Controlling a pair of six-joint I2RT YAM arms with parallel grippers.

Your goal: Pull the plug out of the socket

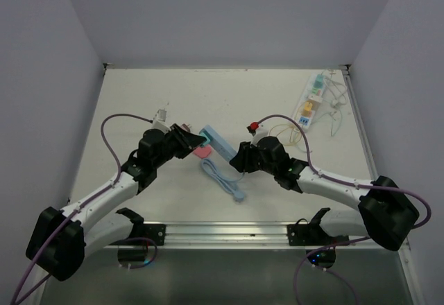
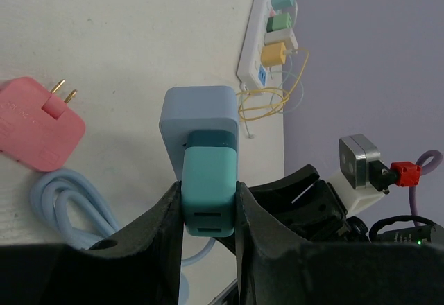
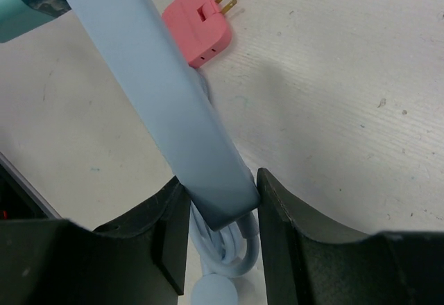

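Note:
A light-blue socket strip (image 1: 220,144) lies raised at mid-table with a teal plug (image 1: 205,136) seated in its far-left end. My left gripper (image 2: 208,211) is shut on the teal plug (image 2: 208,187), which sits against the strip's face (image 2: 199,114). My right gripper (image 3: 218,201) is shut on the strip's other end (image 3: 166,104), and the teal plug (image 3: 24,3) shows at the top left. The long white power strip (image 1: 310,104) with pastel plugs lies at the back right, away from both grippers; it also shows in the left wrist view (image 2: 258,48).
A loose pink plug (image 1: 200,152) lies on the table under the strip, prongs showing (image 2: 35,128) (image 3: 198,31). The light-blue coiled cable (image 1: 225,180) runs toward the near edge (image 3: 222,256). Thin yellow and white cords (image 1: 291,135) trail from the white strip. Walls enclose the table.

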